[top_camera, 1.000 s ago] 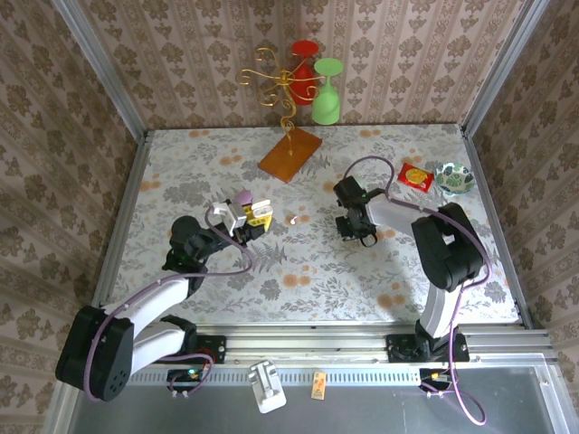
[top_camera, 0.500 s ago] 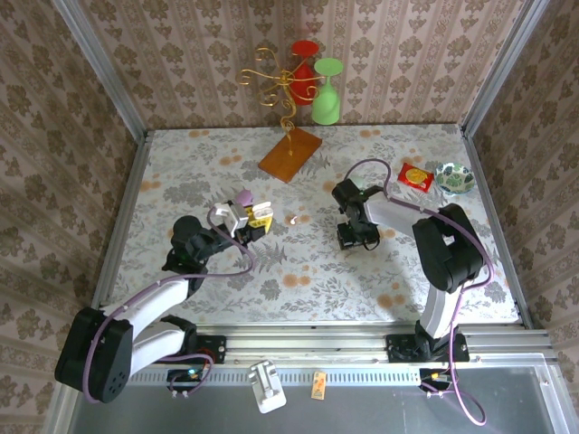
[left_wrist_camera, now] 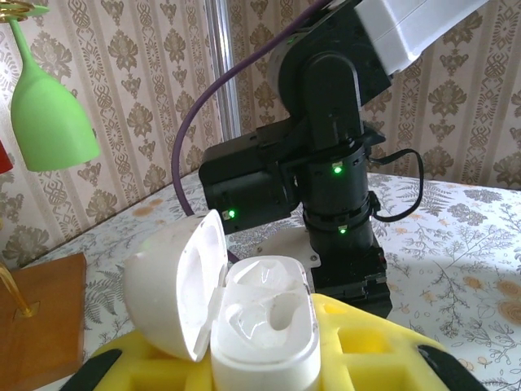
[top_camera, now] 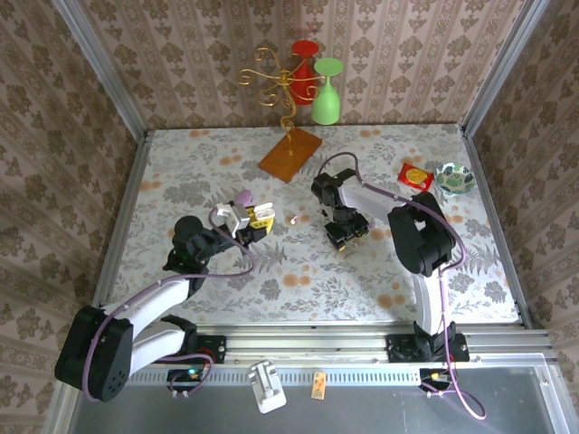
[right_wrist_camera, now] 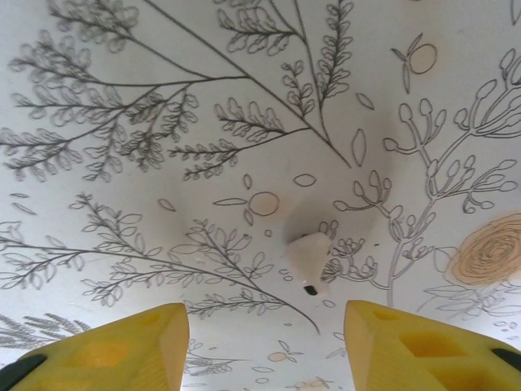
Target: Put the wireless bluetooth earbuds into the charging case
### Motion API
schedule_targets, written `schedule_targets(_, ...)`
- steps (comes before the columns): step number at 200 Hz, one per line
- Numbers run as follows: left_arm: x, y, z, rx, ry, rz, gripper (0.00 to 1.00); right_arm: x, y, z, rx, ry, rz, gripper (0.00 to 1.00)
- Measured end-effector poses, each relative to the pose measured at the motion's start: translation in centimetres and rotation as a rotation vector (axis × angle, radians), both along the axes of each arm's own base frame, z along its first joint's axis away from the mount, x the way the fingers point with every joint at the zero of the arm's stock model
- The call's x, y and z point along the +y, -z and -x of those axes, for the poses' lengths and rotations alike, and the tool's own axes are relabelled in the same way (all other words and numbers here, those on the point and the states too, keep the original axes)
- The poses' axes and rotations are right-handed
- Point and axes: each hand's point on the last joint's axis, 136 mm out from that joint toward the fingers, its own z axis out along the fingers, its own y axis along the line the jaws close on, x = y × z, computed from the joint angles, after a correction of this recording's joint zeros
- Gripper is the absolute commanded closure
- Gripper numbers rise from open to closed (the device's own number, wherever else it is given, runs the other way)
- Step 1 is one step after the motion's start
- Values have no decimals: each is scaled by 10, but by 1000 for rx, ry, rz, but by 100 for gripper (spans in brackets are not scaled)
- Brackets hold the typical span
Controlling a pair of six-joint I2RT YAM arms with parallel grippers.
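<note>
From the left wrist, the charging case (left_wrist_camera: 262, 326) stands with its lid (left_wrist_camera: 175, 289) swung open, clenched in the left gripper (left_wrist_camera: 260, 371) between yellow fingers (left_wrist_camera: 370, 330). Its wells look empty to me, though I can't be sure. The right arm (left_wrist_camera: 326, 187) looms just behind the case.

From above, an earbud (top_camera: 295, 218) lies on the table (top_camera: 181, 172) just right of the case. The right gripper (top_camera: 345, 237) hangs further right of the case, low over the cloth.

From the right wrist, the right gripper (right_wrist_camera: 264, 334) is released, and a small whitish earbud lies untouched on the cloth between its spread fingers (right_wrist_camera: 130, 342). Whether it's the bud beside the case, I can't tell.

I'd judge the pick-up is in hand. Next the right claw must drop, pinch that tiny bud squarely, then carry it to the case
</note>
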Motion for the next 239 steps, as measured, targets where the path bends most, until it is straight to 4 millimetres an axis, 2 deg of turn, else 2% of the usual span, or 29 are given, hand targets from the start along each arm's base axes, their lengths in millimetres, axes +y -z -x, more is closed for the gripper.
schedule_targets(40,1,-4,2,-15,0,7,100,-3,6,-11,42,-61,53,62)
schedule_targets(99,2,-4,5,-20,0,9,100,-10,16,-14,93,-108,95,68)
schedule_targets(149,2,-5,5,-23,0,11,100,-12,17,-14,104,-110,100,65)
schedule_targets(204,2,-5,5,-23,0,11,100,-9,19,-12,118,-117,77,77)
schedule_targets(239,2,-5,5,-23,0,11,100,-8,18,-12,114,-113,67,77)
